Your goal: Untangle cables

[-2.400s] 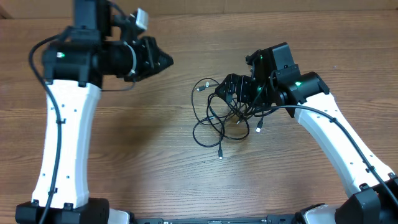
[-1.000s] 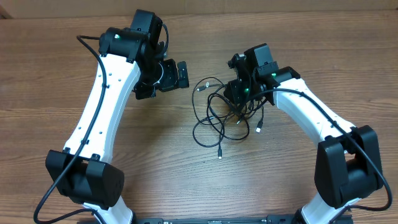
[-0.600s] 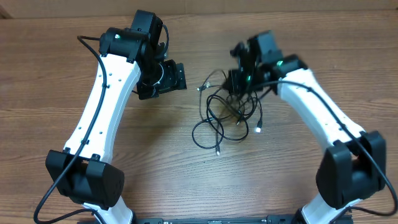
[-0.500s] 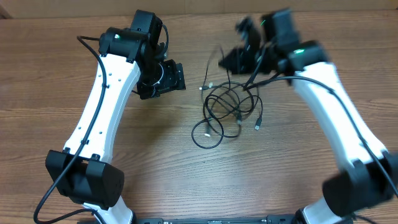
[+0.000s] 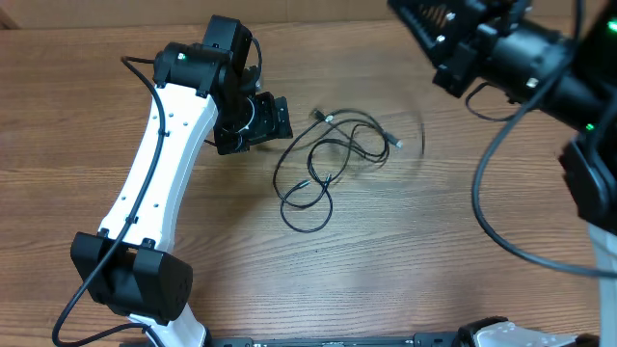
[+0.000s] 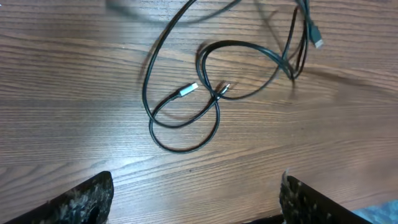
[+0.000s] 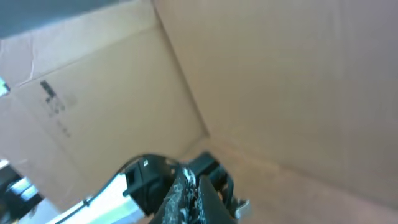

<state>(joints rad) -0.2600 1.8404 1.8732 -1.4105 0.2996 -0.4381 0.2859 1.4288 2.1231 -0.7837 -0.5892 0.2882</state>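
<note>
**A:** Nearest the arm bases, the cables (image 5: pixel 333 154) end in one loose loop on the wooden table (image 5: pixel 386 280). What goes wrong there?

**B:** That loop crosses itself beside two plug ends (image 6: pixel 185 91). The left gripper (image 5: pixel 285 118) sits just beside the pile, jaws spread wide and holding nothing. If it pinches at the crossing, it likely takes both strands and pulls the tangle tighter.

**A:** And farther out?

**B:** The right gripper (image 7: pixel 186 183) is clenched and sits high above the table. I cannot tell whether a cord is caught in it. A blurred strand (image 5: pixel 420 130) by the far plug (image 5: pixel 397 145) hints that it may be. A hard pull could then whip or drag everything.

**A:** Counts?

**B:** Two arms, two grippers and four plug ends showing, so probably two cords, though the crossings leave that unsure.
</note>
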